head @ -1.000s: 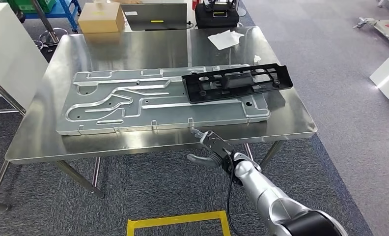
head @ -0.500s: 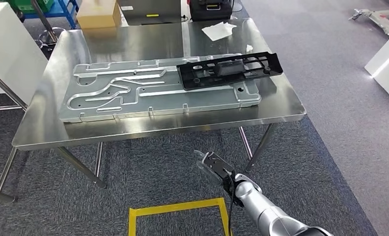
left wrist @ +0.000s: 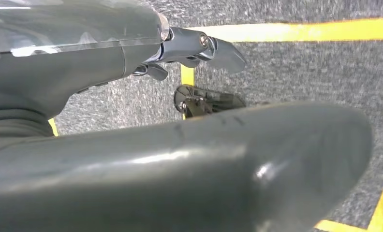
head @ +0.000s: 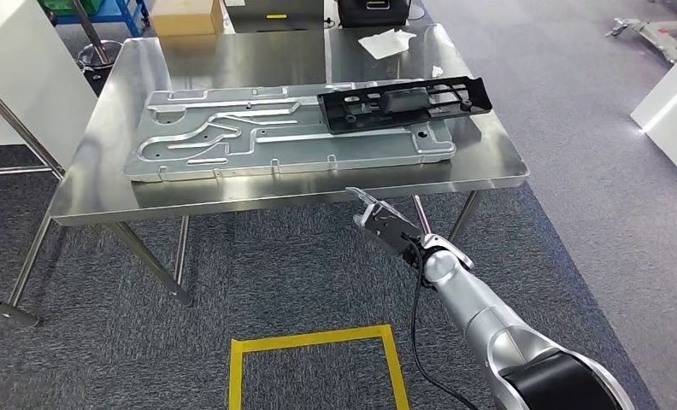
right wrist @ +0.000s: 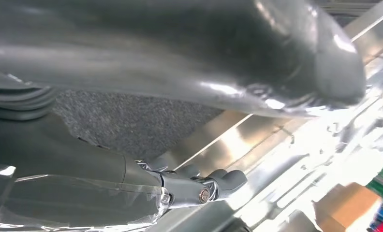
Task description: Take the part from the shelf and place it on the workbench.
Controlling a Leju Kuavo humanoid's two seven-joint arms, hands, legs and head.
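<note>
The black plastic part (head: 403,104) lies flat on the right end of a large aluminium plate (head: 232,141), which rests on the steel workbench (head: 497,162). My right hand (head: 386,226) hangs just in front of and above the bench's front edge, fingers stretched out, holding nothing. The right wrist view has its thick thumb (right wrist: 189,53) and dark fingers (right wrist: 213,186) apart, with the bench's shiny edge (right wrist: 238,145) behind. In the left wrist view my left hand (left wrist: 180,154) is over the carpet with its fingers (left wrist: 199,48) spread and nothing in them.
At the bench's far edge are a cardboard box (head: 185,15), a white cloth (head: 388,41) and a black case (head: 369,8). A yellow tape square (head: 314,342) marks the carpet in front. White cabinets stand at left (head: 19,77) and right (head: 673,94).
The whole view has shifted, so the camera moved. My right hand dropped below the bench edge, then rose back close in front of and above it. The black part stays on the plate.
</note>
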